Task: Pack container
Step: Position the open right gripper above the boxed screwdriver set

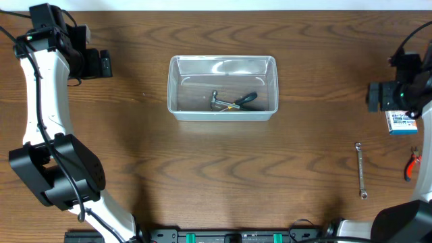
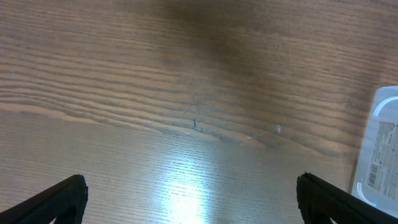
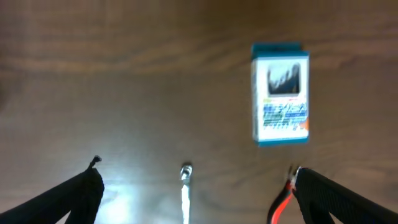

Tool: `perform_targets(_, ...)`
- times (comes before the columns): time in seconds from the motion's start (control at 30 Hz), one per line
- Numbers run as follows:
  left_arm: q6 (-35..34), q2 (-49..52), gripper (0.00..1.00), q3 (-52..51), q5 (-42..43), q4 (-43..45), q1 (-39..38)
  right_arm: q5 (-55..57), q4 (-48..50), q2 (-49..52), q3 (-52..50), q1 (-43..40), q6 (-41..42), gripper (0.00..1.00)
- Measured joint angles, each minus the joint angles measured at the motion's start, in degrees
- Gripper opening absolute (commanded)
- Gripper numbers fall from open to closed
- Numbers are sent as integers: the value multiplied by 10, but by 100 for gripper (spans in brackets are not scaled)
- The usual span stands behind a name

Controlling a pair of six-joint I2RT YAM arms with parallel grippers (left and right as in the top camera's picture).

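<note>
Container (image 1: 223,59) stands centre of desk, hammer (image 1: 215,101) and screwdriver (image 1: 247,98) inside. Left gripper (image 2: 189,193) and right gripper (image 3: 199,186) both wide, empty. Packing appears part-done (wrench (image 1: 362,170), blue-and-white box (image 3: 280,93), pliers (image 1: 412,165) lie outside). Right gripper next needs to descend onto one.

The brown, streaky-grained table (image 1: 223,175) carries a clear container (image 1: 223,116), and at the right a blue-and-white box (image 3: 280,93), a silver wrench (image 1: 361,170) and red-handled pliers (image 1: 411,167).

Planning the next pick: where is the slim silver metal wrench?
Overhead view: the silver wrench lies on the robot's right side, left of the red-handled pliers, nearer the robot than the blue-and-white box.
</note>
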Motion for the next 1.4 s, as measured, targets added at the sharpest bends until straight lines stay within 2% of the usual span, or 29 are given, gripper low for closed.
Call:
perform_targets(0.13, 0, 0, 98, 0, 0, 0, 0, -10, 39, 14, 0, -17, -13, 99)
perform_targets(0.27, 0, 0, 98, 0, 0, 0, 0, -15, 38, 69, 15, -23, -21, 99)
perform_targets(0.47, 0, 0, 98, 0, 0, 0, 0, -18, -6, 185, 128, -23, -27, 99)
perform_targets(0.67, 0, 0, 98, 0, 0, 0, 0, -19, -17, 230, 201, -23, -40, 99)
perform_targets(1.2, 0, 0, 98, 0, 0, 0, 0, -19, 48, 280, 207, -23, -47, 99)
perform_targets(1.4, 0, 0, 98, 0, 0, 0, 0, -19, 41, 302, 207, -25, -61, 99)
